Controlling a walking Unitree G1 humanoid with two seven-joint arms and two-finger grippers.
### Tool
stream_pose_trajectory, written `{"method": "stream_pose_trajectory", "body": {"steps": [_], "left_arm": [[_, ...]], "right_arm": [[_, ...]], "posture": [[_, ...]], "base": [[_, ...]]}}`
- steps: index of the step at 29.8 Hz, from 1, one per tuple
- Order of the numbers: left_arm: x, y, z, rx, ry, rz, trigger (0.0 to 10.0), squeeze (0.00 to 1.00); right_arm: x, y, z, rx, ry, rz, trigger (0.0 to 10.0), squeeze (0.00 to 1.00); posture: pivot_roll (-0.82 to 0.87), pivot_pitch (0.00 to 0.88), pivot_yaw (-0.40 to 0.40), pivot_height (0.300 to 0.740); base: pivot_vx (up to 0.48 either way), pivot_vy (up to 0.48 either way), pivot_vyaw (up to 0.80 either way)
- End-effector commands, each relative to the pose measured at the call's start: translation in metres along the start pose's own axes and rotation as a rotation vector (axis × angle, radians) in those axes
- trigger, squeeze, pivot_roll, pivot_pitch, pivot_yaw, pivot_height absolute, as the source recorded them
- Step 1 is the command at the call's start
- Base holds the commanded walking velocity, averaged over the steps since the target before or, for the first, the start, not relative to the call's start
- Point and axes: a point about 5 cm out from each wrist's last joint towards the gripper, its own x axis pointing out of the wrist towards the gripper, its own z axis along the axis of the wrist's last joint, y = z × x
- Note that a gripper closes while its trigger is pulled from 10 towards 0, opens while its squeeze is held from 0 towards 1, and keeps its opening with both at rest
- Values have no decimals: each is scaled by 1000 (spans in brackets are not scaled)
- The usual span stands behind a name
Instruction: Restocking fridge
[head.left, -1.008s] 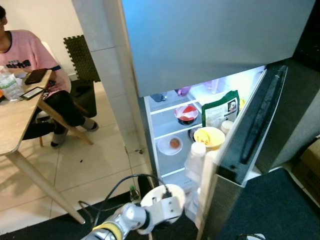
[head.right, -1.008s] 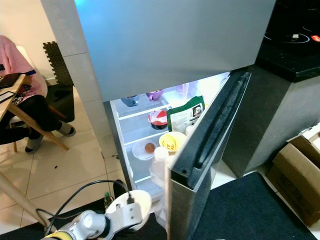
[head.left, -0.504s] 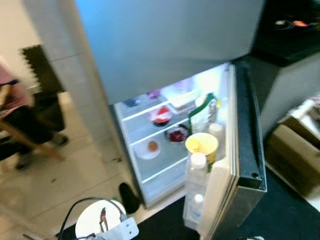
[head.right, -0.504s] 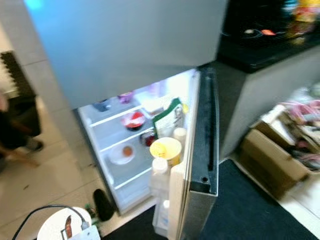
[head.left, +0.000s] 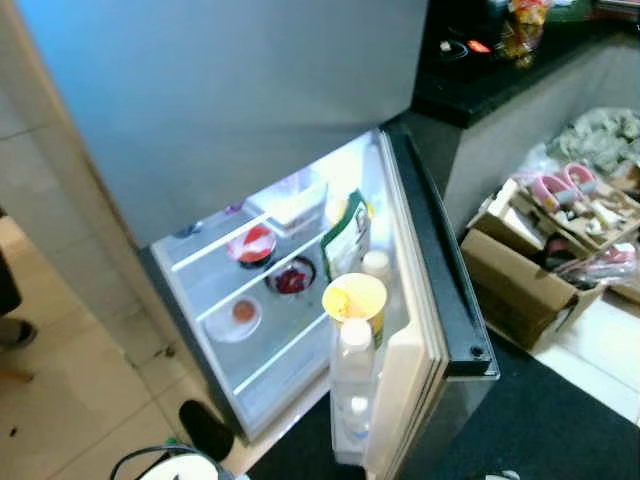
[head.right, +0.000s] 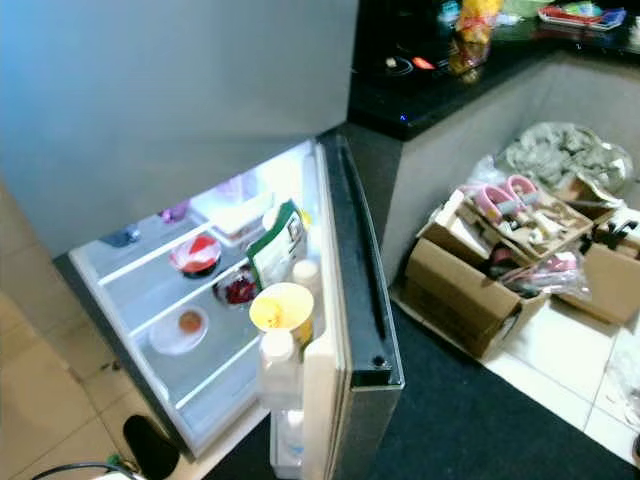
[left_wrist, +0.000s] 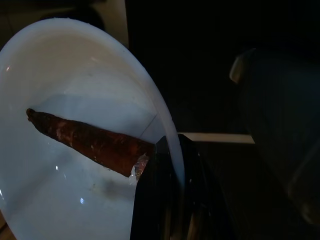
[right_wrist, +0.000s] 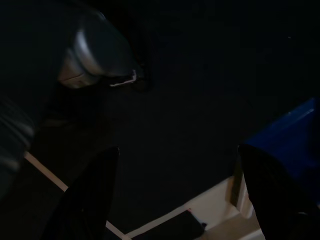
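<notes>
In the left wrist view a white plate (left_wrist: 65, 140) carries one reddish-brown piece of food (left_wrist: 90, 142). My left gripper (left_wrist: 172, 200) is shut on the plate's rim. The plate's edge (head.left: 178, 468) peeks in low at the left in the left eye view, in front of the open fridge (head.left: 250, 110). Its lit shelves hold a red bowl (head.left: 251, 243), a dark bowl (head.left: 291, 278) and a small white dish (head.left: 237, 317). The door (head.left: 440, 300) stands open to the right with a yellow cup (head.left: 354, 297), a bottle (head.left: 353, 360) and a green bag (head.left: 345, 240). My right gripper (right_wrist: 180, 195) hangs open over dark floor.
Cardboard boxes (head.right: 470, 290) full of odds and ends stand right of the fridge door. A black counter (head.right: 440, 80) runs behind them. A dark mat (head.right: 470, 420) covers the floor in front. A black object (head.left: 205, 428) lies by the fridge's foot.
The camera has swung right: the seated person and table have left the view and the boxes have come in. The held plate now sits lower, at the picture's bottom edge.
</notes>
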Motion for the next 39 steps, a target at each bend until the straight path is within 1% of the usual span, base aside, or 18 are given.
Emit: {"method": "stream_pose_trajectory", "body": {"steps": [1, 4, 10, 18, 27, 29, 36, 39], "left_arm": [[0, -7, -9, -31, 30, -8, 10000, 0], [0, -7, -10, -51, 34, -1, 10000, 0], [0, -7, -11, -48, 41, -5, 10000, 0], [1, -4, -1, -49, 21, 6, 10000, 0], [1, -4, 2, -42, 20, 12, 10000, 0], [1, -4, 1, -42, 25, 13, 10000, 0], [1, -7, -5, -70, 56, 23, 10000, 0], [1, -9, -7, -120, 71, 25, 10000, 0]], "right_arm": [[0, 4, 8, -17, -17, 14, 10000, 0], [0, 6, 12, -22, -20, 22, 10000, 0], [0, 8, 13, -11, -22, 31, 10000, 0], [0, 10, 14, -8, -24, 52, 10000, 0], [0, 10, 17, -11, -38, 51, 10000, 0], [0, 9, 17, 6, -47, 48, 10000, 0], [-1, 8, 20, -4, -62, 48, 10000, 0], [-1, 9, 23, -12, -67, 56, 10000, 0]], "posture": [[-18, 0, 12, 740], [-23, 0, 21, 740], [-27, 0, 32, 740], [-30, 0, 40, 740], [-29, 0, 39, 740], [-29, 0, 39, 740], [-26, 0, 32, 740], [-26, 0, 31, 740]], "base": [[0, 0, -763], [0, 0, -763], [0, 0, -763], [0, 0, -763], [0, 0, -763], [0, 0, -756], [0, 0, 0], [0, -200, 0]]}}
